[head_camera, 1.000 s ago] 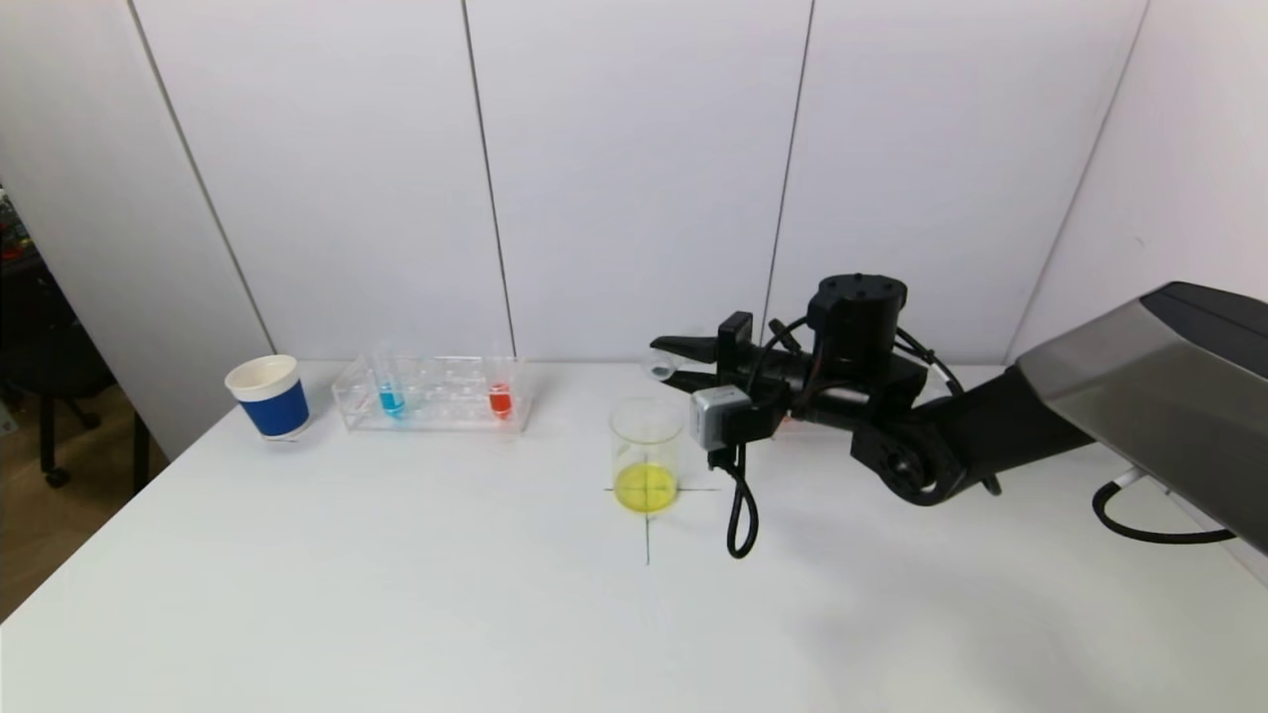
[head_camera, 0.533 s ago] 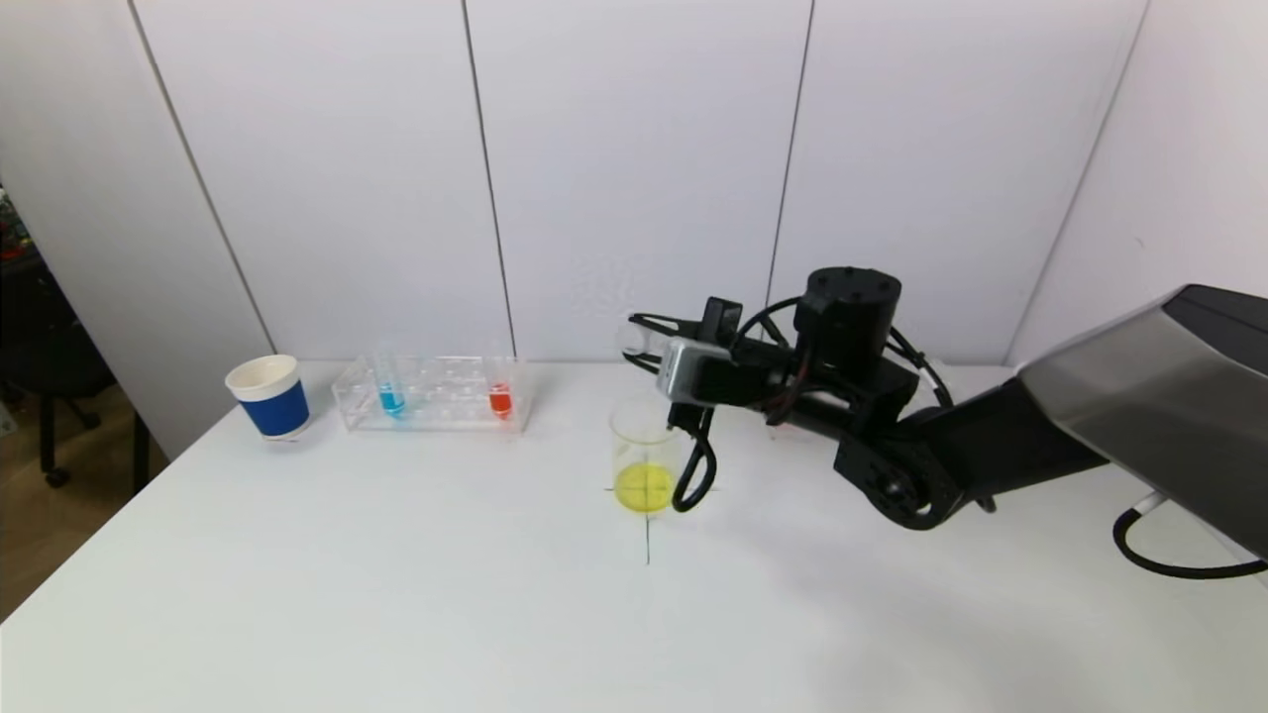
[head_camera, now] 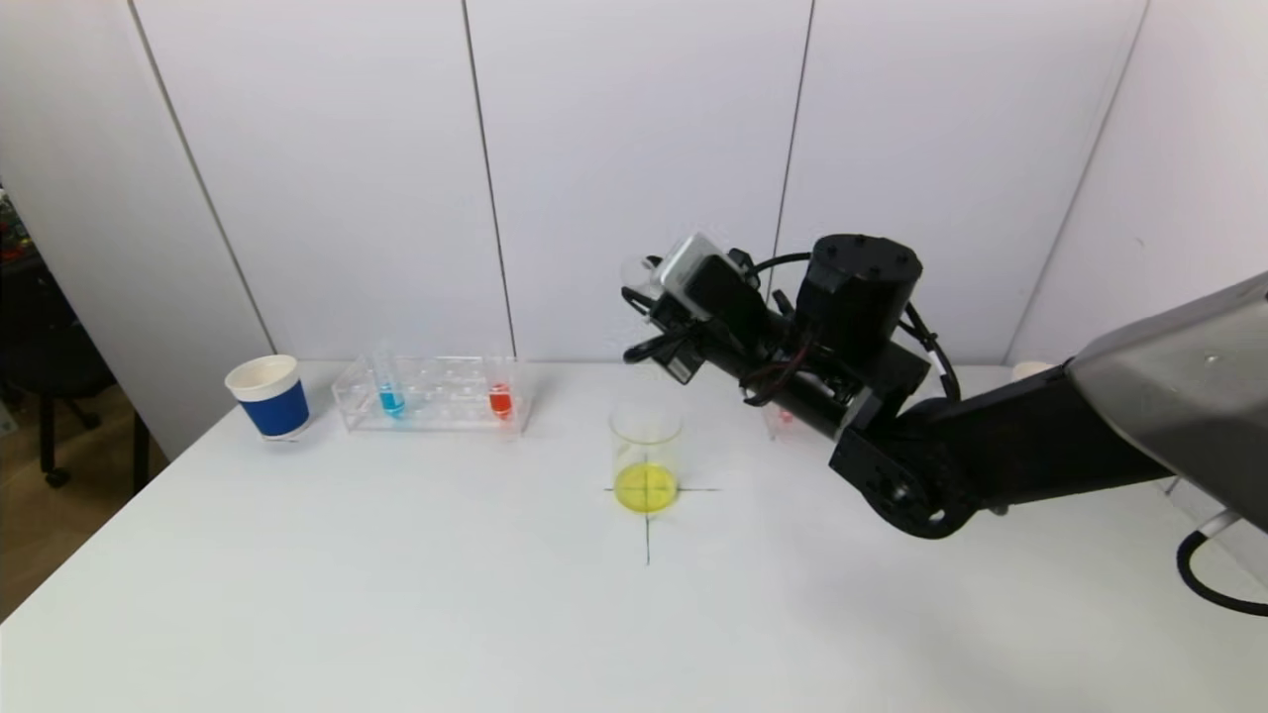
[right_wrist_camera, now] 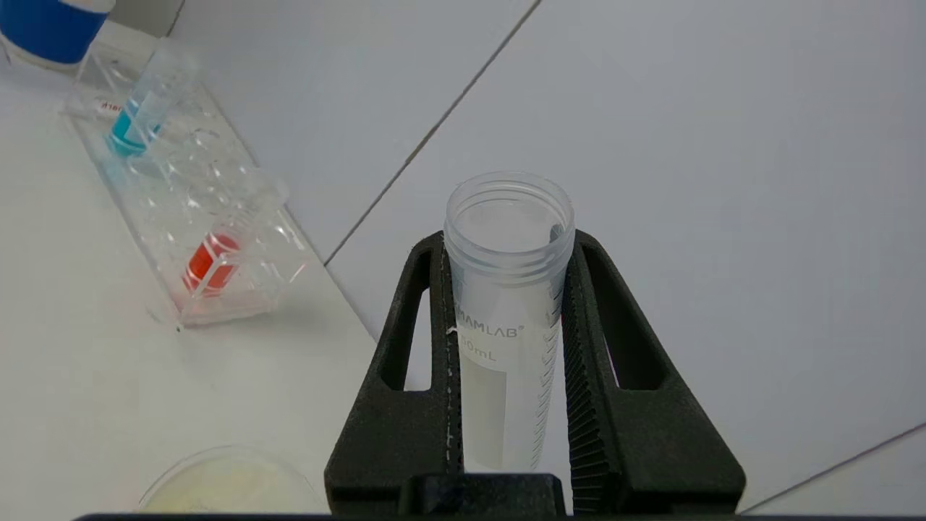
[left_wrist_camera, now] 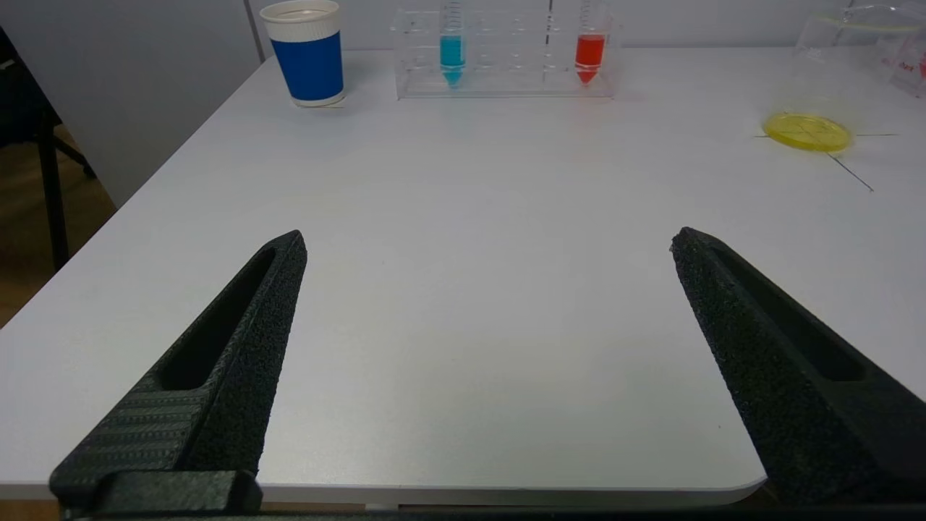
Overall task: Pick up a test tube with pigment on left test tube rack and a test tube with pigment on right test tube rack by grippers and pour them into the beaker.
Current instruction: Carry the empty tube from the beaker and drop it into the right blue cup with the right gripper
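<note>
Your right gripper (right_wrist_camera: 506, 239) is clamped on a clear test tube (right_wrist_camera: 506, 318) that looks empty, raised above and behind the beaker (head_camera: 645, 451), which holds yellow liquid. Your left gripper (left_wrist_camera: 488, 242) stands wide apart, holding nothing, well above the table (left_wrist_camera: 463, 289).

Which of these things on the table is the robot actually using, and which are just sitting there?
In use:
- empty tube held by the right gripper
- beaker with yellow liquid
- left gripper, open, waiting well above the table's near edge

Just sitting there:
- blue paper cup
- left rack with a blue tube and a red tube
</note>
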Robot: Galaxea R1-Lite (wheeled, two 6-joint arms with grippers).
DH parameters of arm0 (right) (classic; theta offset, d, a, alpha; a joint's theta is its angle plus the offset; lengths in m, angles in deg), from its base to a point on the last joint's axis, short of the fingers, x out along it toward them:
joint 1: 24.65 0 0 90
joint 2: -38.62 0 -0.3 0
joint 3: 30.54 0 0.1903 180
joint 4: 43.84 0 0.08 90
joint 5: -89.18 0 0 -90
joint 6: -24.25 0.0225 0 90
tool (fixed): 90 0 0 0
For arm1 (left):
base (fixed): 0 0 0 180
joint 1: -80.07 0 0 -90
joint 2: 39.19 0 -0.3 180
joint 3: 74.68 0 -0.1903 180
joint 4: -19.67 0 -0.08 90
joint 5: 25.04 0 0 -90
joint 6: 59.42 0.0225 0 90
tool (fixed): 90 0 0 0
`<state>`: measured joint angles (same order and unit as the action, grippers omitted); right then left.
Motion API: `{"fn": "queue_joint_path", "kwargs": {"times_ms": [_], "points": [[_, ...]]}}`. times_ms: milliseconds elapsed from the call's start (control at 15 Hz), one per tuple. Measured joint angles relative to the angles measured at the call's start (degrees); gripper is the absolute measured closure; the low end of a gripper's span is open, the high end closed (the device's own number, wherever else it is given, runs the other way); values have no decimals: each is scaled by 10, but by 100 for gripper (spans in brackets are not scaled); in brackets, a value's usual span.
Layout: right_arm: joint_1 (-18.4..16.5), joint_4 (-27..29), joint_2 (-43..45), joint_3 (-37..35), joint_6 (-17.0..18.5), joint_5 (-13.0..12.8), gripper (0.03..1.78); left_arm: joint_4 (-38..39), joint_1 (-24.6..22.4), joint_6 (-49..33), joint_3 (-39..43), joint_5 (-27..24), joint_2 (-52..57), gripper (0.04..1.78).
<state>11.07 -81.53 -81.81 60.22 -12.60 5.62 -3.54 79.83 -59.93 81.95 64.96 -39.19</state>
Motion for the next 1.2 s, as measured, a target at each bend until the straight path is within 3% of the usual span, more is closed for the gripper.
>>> {"fn": "queue_joint_path", "kwargs": {"times_ms": [200,400,600,733,1200], "points": [[3,21,24,1,76,-46,135,0,0,0,0,0,0,6],[2,65,58,5,147,-67,135,0,0,0,0,0,0,6],[-15,90,86,12,180,-98,135,0,0,0,0,0,0,6],[-35,120,103,19,205,-122,135,0,0,0,0,0,0,6],[-153,345,173,82,276,-129,135,0,0,0,0,0,0,6]]}}
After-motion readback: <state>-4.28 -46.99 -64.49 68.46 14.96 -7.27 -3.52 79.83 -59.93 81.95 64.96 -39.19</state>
